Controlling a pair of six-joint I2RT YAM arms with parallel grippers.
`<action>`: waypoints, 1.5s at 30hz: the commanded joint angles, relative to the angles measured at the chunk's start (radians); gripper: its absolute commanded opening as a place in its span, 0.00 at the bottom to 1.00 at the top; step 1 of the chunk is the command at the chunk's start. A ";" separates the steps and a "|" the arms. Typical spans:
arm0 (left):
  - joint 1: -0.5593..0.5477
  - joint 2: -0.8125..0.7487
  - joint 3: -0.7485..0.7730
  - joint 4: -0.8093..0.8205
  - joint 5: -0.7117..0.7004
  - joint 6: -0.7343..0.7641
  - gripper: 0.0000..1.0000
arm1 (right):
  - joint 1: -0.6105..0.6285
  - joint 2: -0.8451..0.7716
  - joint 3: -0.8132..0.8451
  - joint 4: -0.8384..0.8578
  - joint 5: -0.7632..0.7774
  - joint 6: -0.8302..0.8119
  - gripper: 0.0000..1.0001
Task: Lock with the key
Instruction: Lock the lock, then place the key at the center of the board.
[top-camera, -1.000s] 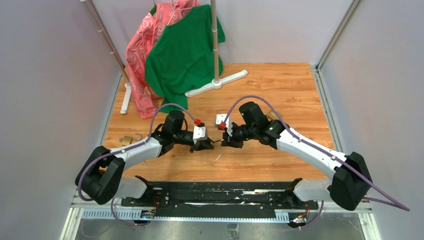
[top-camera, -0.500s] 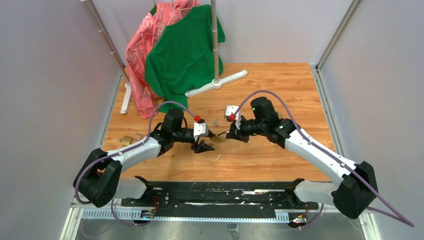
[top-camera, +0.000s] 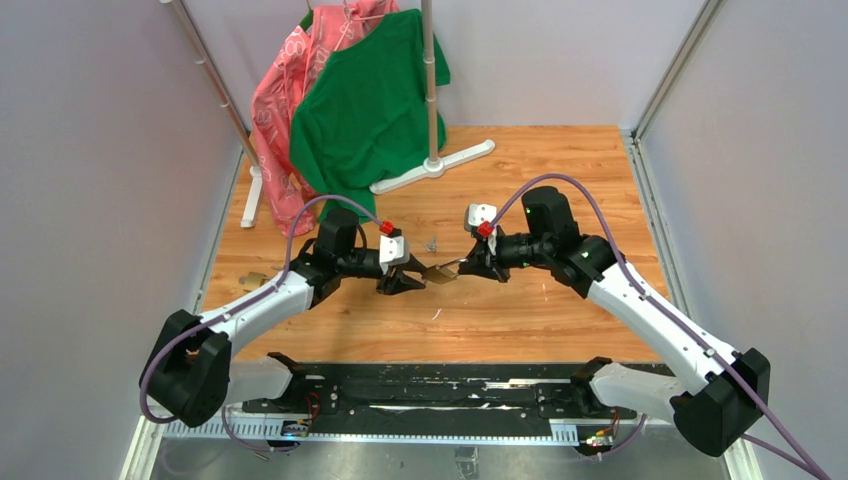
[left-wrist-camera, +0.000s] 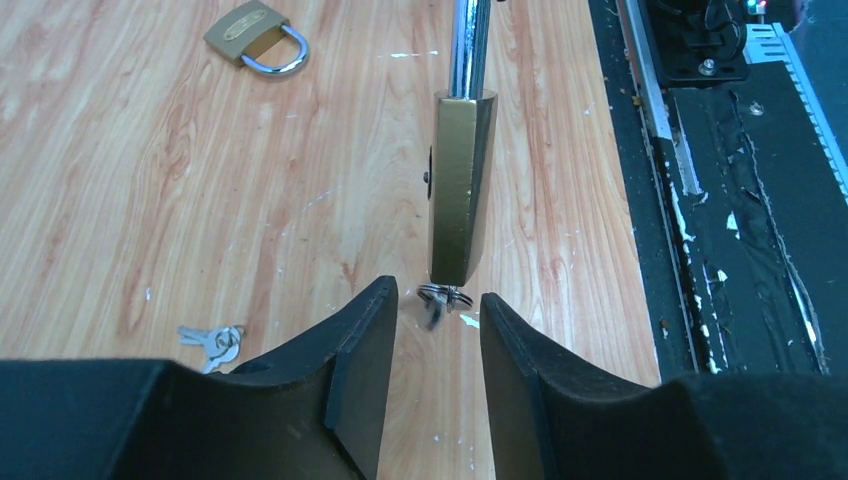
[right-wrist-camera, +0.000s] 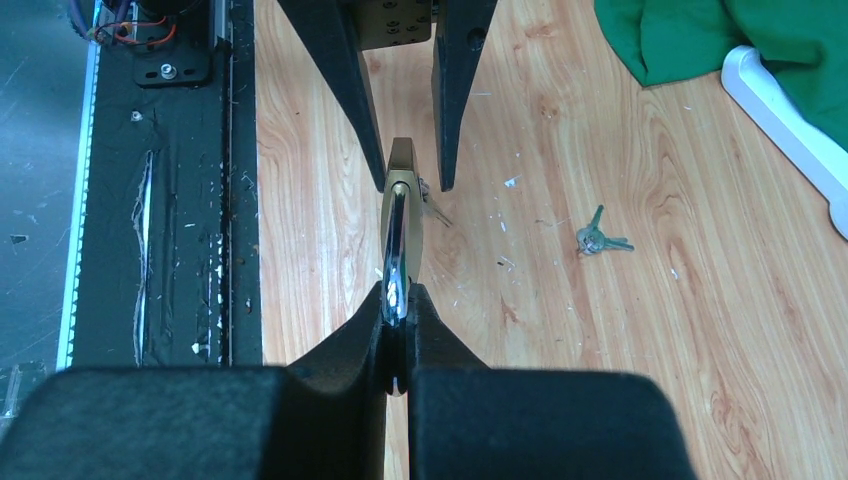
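Observation:
My right gripper is shut on the silver shackle of a brass padlock and holds it level above the table, body pointing at the left arm. The key, a tiny silvery ring cluster, sticks out of the padlock's bottom end and looks blurred. My left gripper is open, with its fingertips on either side of the key and nothing between the pads. From above, the padlock bridges the gap between the left gripper and the right gripper.
A second brass padlock lies on the wooden table by the left edge. Loose keys lie behind the grippers. A clothes rack's white base, with a green shirt and a pink garment, stands at the back.
My left gripper has opened and risen a little. The right arm has carried the padlock right and away from the near edge.

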 joint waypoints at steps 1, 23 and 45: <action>0.003 0.004 0.011 0.034 0.038 -0.053 0.45 | -0.014 -0.032 0.035 0.047 -0.050 -0.004 0.00; -0.002 0.031 -0.031 0.028 -0.198 -0.113 0.00 | -0.099 -0.114 -0.009 0.050 0.044 -0.002 0.00; -0.113 0.236 -0.117 0.606 -0.782 -0.103 0.43 | -0.233 0.129 -0.028 0.223 0.938 0.225 0.00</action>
